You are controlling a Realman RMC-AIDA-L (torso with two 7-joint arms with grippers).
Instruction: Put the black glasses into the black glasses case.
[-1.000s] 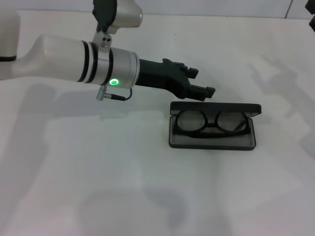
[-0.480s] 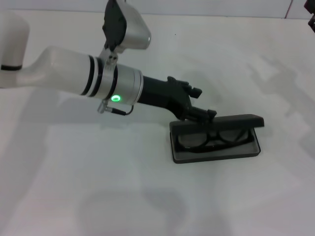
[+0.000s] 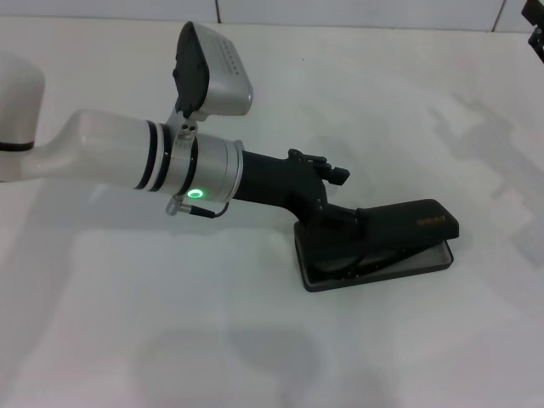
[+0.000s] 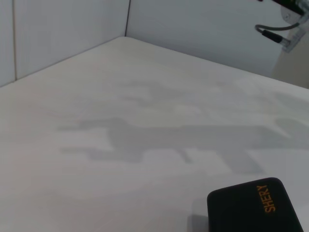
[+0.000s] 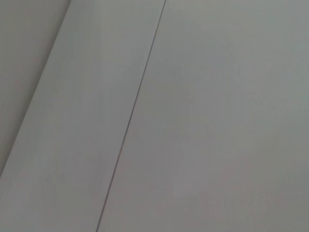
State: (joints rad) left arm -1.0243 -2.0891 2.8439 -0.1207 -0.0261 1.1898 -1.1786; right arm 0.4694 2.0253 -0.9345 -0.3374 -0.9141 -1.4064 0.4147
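Note:
The black glasses case [image 3: 422, 260] lies on the white table right of centre. Its lid [image 3: 408, 225], with small orange lettering, is tilted low over the base, leaving a gap on the near side. The black glasses [image 3: 357, 265] lie inside, mostly hidden under the lid; only a bit of frame shows in the gap. My left gripper [image 3: 342, 218] rests on the lid's left end from above. The left wrist view shows the lid's corner with the orange lettering [image 4: 256, 209]. Of my right arm only a dark bit [image 3: 538, 38] shows at the far right edge.
The white table [image 3: 255, 340] stretches around the case, with pale walls behind it [image 4: 63, 34]. My left arm [image 3: 127, 157] reaches in from the left across the table's middle. The right wrist view shows only a plain wall panel [image 5: 193, 121].
My left gripper has moved down and toward me onto the lid. The lid has swung from upright to low over the glasses, and the case has slid a little toward me.

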